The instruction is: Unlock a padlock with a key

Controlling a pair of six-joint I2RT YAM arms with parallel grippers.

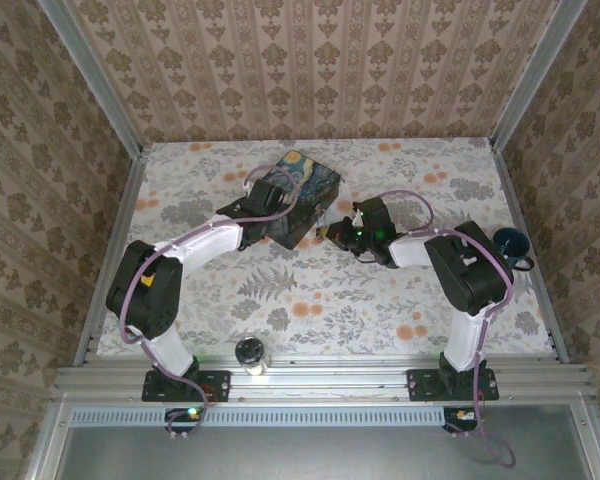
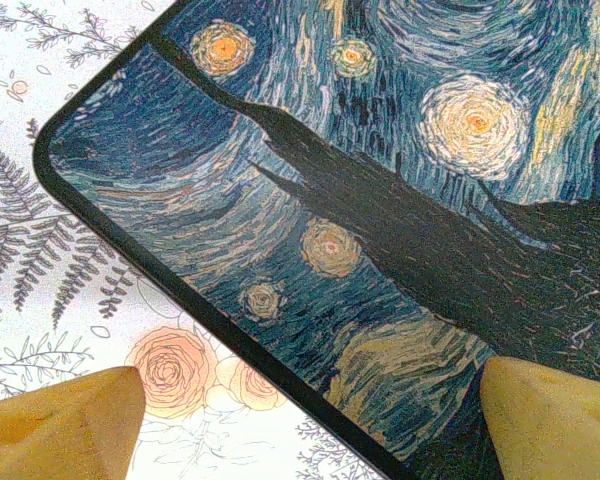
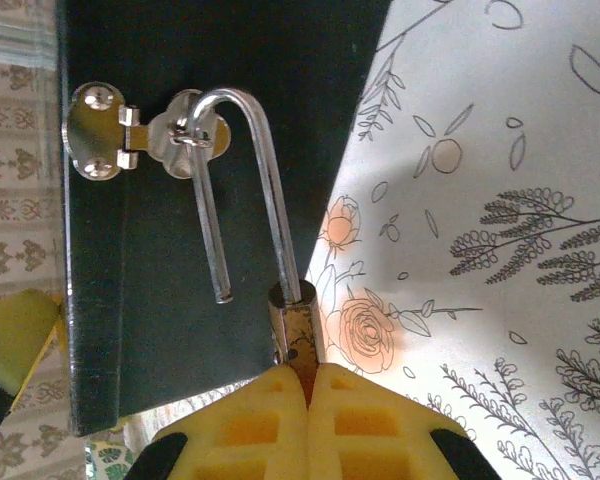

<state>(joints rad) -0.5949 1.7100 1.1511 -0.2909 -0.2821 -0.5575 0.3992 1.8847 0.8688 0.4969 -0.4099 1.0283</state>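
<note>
Your views are softly, evenly lit; glare streaks the padlock (image 3: 298,325), and the close left fingertips (image 2: 60,425) look blurred.

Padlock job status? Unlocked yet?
Done: the padlock looks unlocked, one shackle leg hanging free of its body. In hand: right gripper shut on that body; left gripper open over the tin box. Left: shackle hooked through the box's clasp, not yet lifted out.

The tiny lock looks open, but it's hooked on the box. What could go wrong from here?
1. The padlock has its shackle end free, yet threaded through the clasp. A crooked pull could snag it and drag the tin box, which the open left gripper does not seem to clamp.
2. The right gripper pinches just the padlock's small body, so it might twist or slip out.
</note>
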